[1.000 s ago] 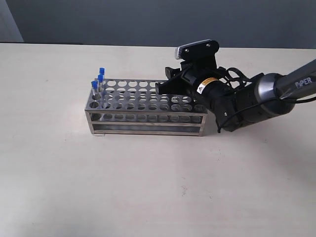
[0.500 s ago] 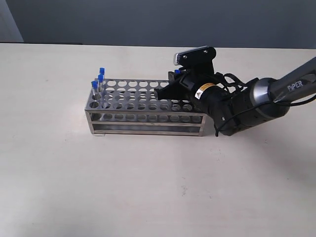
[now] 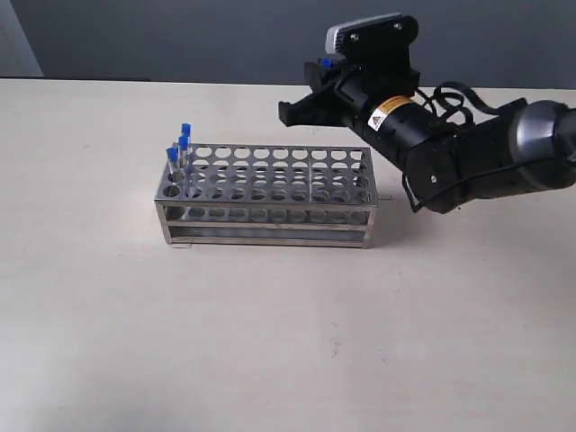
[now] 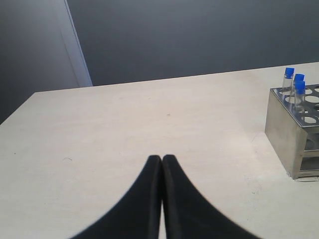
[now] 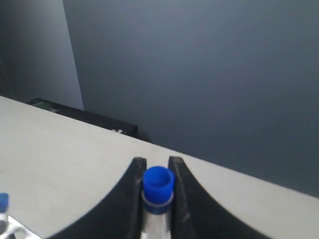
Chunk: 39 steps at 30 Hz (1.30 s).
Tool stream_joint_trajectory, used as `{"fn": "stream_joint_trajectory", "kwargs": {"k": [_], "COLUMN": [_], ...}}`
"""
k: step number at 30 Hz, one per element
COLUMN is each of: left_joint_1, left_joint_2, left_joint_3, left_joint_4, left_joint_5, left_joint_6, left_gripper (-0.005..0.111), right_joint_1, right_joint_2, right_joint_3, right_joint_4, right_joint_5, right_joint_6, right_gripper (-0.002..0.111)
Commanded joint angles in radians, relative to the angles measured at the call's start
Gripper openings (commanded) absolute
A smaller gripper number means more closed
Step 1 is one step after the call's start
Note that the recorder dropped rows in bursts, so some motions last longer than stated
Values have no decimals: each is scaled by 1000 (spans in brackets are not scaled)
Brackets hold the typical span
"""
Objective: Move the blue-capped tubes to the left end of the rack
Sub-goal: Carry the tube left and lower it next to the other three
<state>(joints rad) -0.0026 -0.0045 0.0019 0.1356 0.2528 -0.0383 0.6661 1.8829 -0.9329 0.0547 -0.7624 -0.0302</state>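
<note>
The right hand (image 5: pixel 157 162) grips one blue-capped tube (image 5: pixel 158 186) by its cap, high above the rack (image 3: pixel 270 236); three other tubes (image 3: pixel 183 146) stand at the left end; a tilted tube may miss its hole or knock them; the left hand (image 4: pixel 162 167) is closed, empty.

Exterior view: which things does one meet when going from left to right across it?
Three blue-capped tubes standing in the rack's left end → right end effector, shut on a fourth blue-capped tube → the arm's grey body.
</note>
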Motion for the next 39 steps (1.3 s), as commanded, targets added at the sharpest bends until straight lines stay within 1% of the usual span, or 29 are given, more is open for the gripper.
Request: {"fn": "stream_joint_trajectory", "kwargs": {"k": [1, 4, 6, 12, 15, 19, 24, 29, 39], "left_joint_1": [-7, -7, -7, -7, -7, -7, -7, -7, -7], "left_joint_2": [4, 4, 4, 4, 4, 4, 4, 4, 4], "left_joint_3": [-2, -2, -2, -2, -2, -2, -2, -2, -2], "left_joint_4": [0, 0, 0, 0, 0, 0, 0, 0, 0], "left_joint_5": [-14, -14, -14, -14, -14, -14, -14, -14, -14], "left_joint_6": [-3, -3, -3, -3, -3, -3, -3, -3, -3], "left_gripper": [0, 0, 0, 0, 0, 0, 0, 0, 0], "right_joint_1": [-8, 6, 29, 157, 205, 243, 262, 263, 263], "right_joint_2": [-76, -98, -99, -72, -39, 22, 99, 148, 219], "right_joint_3": [0, 0, 0, -7, -35, -108, -217, -268, -312], "right_joint_4": [-145, -255, -289, -319, -324, -326, -338, -340, -340], "right_joint_5": [18, 28, 26, 28, 30, 34, 135, 145, 150], "right_joint_6": [95, 193, 226, 234, 234, 234, 234, 244, 252], "right_gripper": [0, 0, 0, 0, 0, 0, 0, 0, 0]}}
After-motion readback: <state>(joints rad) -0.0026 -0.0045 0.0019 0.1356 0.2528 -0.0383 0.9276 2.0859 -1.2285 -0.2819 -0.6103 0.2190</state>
